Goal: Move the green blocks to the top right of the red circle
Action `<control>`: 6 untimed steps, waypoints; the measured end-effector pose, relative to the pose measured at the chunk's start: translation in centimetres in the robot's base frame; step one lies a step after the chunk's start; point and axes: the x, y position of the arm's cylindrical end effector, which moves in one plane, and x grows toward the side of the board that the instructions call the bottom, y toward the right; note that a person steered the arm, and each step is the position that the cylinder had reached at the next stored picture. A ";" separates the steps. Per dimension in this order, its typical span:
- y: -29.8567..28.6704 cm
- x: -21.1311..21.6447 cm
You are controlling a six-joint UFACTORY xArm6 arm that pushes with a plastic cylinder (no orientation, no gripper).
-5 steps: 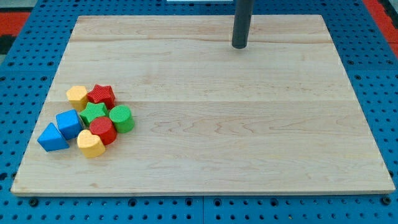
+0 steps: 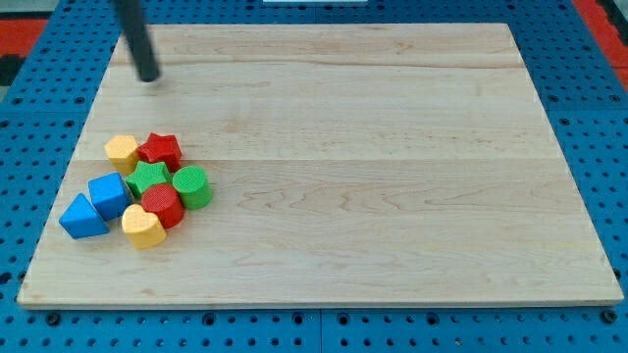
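Note:
The blocks sit in one cluster at the board's lower left. The green star (image 2: 149,177) lies in the middle of it, with the green cylinder (image 2: 192,186) to its right. The red circle (image 2: 163,206) touches both from below. My tip (image 2: 148,76) is near the board's top left, well above the cluster and apart from every block.
A red star (image 2: 159,150) and a yellow block (image 2: 122,151) sit above the green star. A blue cube (image 2: 109,195), a blue triangle (image 2: 81,218) and a yellow heart (image 2: 143,227) lie at the cluster's left and bottom. The wooden board (image 2: 392,196) rests on a blue pegboard.
My tip has swept from the board's top centre-right to its top left. The blocks have not moved.

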 end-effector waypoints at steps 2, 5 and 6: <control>-3.4 7.9; 3.4 16.6; 6.7 17.8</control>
